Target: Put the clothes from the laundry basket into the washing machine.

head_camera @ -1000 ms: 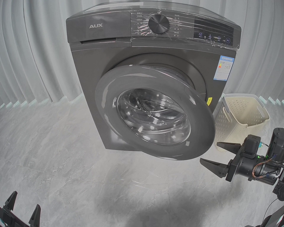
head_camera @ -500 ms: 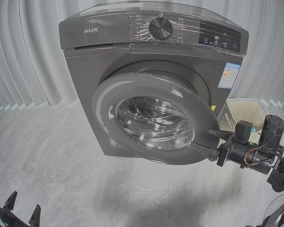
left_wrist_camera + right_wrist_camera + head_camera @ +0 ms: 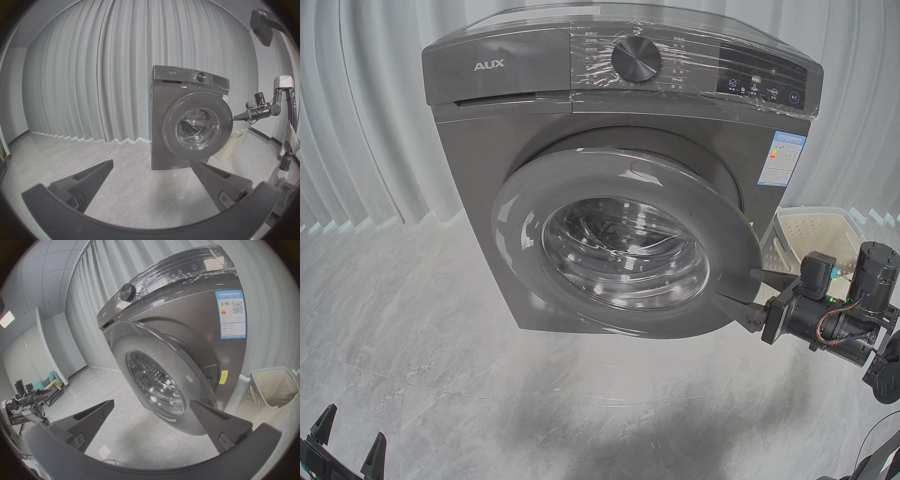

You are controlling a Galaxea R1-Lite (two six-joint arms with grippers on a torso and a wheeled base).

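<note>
Two pincers are spread apart: the right pincer (image 3: 732,284) sits at the rim of the washing machine's (image 3: 487,144) ajar door (image 3: 625,250), and the left pincer (image 3: 353,425) hangs low above the floor. The laundry basket (image 3: 819,228) stands just beside the machine.

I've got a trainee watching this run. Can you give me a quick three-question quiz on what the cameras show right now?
1. True or false: the door of the washer is fully shut.
2. Pick one: the basket stands A) on the washer's top, B) on the floor at the robot's right of the washer, C) on the floor at the robot's left of it.
3. Fill in: the right gripper, at the door's right edge, is ___ (open or shut).

Key: 1 false, the door stands ajar. 2 B. 3 open.
</note>
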